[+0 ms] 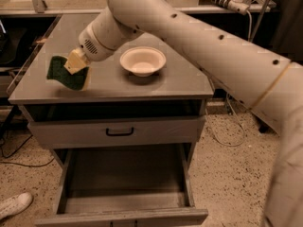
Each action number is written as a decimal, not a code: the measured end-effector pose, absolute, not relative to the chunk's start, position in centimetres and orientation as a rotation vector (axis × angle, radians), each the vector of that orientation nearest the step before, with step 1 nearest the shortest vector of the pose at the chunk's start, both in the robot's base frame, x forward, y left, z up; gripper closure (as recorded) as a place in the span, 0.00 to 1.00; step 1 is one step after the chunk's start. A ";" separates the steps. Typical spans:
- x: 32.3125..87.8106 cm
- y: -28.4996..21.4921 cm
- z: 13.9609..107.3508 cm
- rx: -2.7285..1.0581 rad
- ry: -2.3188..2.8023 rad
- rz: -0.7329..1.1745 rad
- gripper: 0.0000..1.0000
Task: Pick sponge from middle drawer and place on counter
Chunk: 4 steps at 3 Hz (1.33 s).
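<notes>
Holding the sponge (60, 73) clamped between my two fingers, my gripper (75, 63) hangs over the left part of the counter (182, 79). It is at about nine o'clock from the cream bowl (142, 60) and apart from it. The sponge is tilted, its dark green face toward the camera and a pale yellow edge showing on its three o'clock side. I cannot tell whether its lower edge touches the grey top. At six o'clock from the counter, the middle drawer (125, 174) stands pulled open, its flat grey bottom showing. Above it sits the upper drawer front (71, 134) with its black bar handle (120, 132).
</notes>
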<state>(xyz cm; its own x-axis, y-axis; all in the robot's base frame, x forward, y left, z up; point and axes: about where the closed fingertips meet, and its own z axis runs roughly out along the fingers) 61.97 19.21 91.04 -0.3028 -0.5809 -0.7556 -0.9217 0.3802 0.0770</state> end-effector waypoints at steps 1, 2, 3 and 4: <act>65.1 21.7 89.7 -1.357 1.998 0.700 1.00; 67.4 23.8 87.9 -1.421 2.007 0.713 1.00; 68.5 24.6 86.9 -1.445 2.013 0.718 1.00; 68.5 24.6 86.9 -1.445 2.013 0.718 0.81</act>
